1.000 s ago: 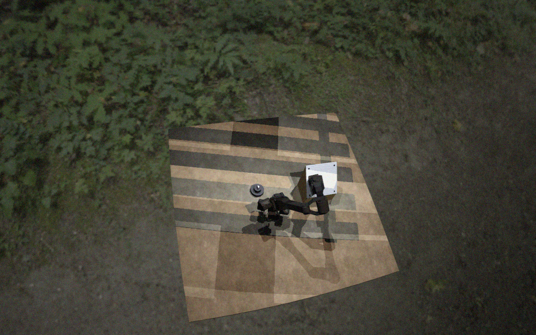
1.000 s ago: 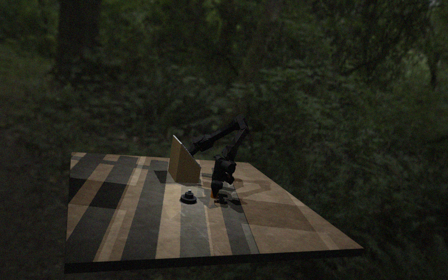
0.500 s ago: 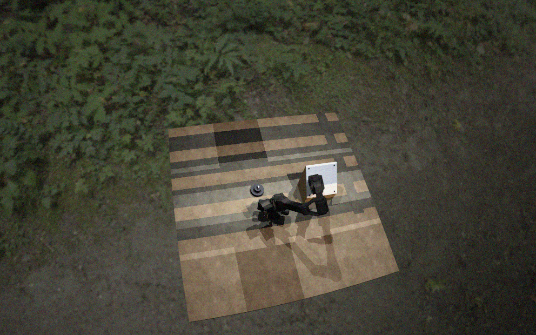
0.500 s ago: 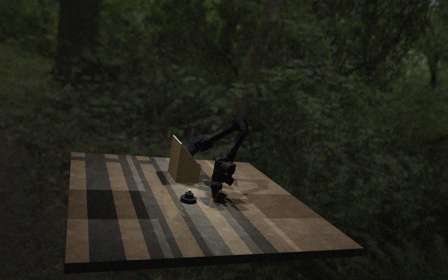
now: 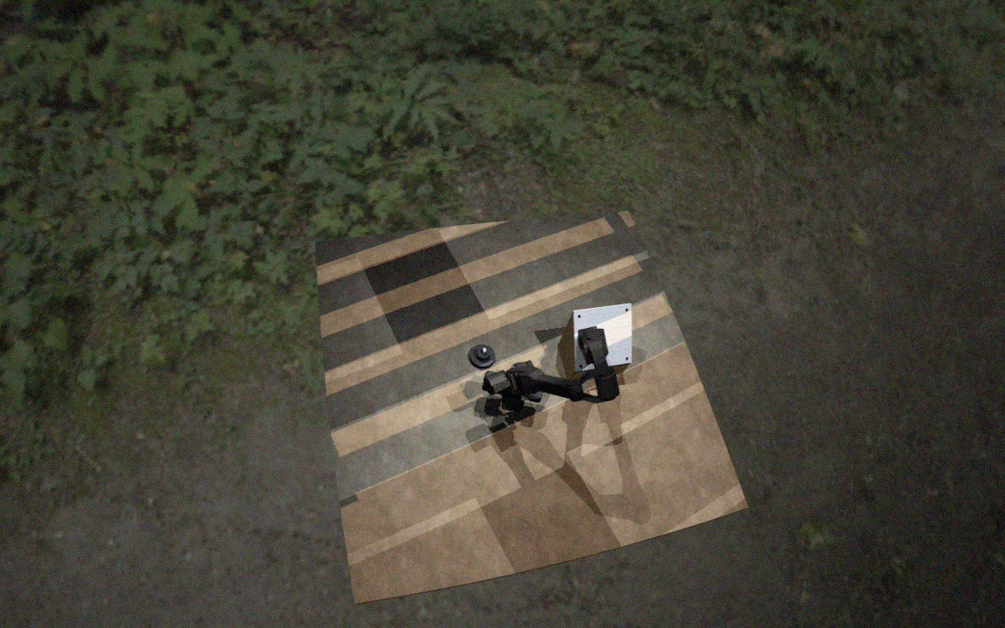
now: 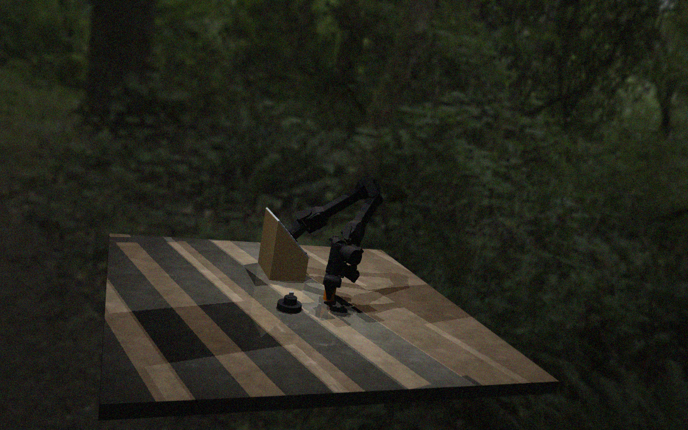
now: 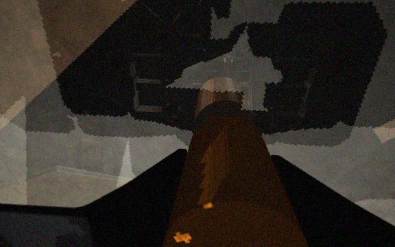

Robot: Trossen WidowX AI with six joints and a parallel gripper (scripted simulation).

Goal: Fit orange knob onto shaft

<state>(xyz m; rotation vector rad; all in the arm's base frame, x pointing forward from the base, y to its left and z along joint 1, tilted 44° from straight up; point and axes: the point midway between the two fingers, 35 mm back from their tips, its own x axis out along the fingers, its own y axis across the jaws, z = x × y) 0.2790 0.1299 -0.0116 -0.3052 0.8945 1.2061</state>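
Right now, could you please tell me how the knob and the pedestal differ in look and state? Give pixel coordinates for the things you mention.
The knob (image 7: 233, 165) is orange, while the pedestal (image 5: 481, 357) (image 6: 288, 306) is black.
The knob is a tall, plain cylinder; the pedestal is low and stepped.
The knob is clamped in the gripper (image 6: 330, 299) (image 7: 232, 154); the pedestal stands free.
Both are round and upright.

A tan-and-grey patterned tabletop (image 5: 413, 538) (image 6: 389, 368) (image 7: 321, 168) beneath a round black pedestal (image 5: 478, 361) (image 6: 288, 307) and a slant-topped block (image 5: 621, 328) (image 6: 282, 256).

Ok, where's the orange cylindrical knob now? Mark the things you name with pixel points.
The orange cylindrical knob (image 7: 232, 165) is clamped in the black gripper (image 6: 330, 300) (image 7: 227, 160), right of the round black pedestal (image 5: 481, 357) (image 6: 288, 307) in the exterior view.
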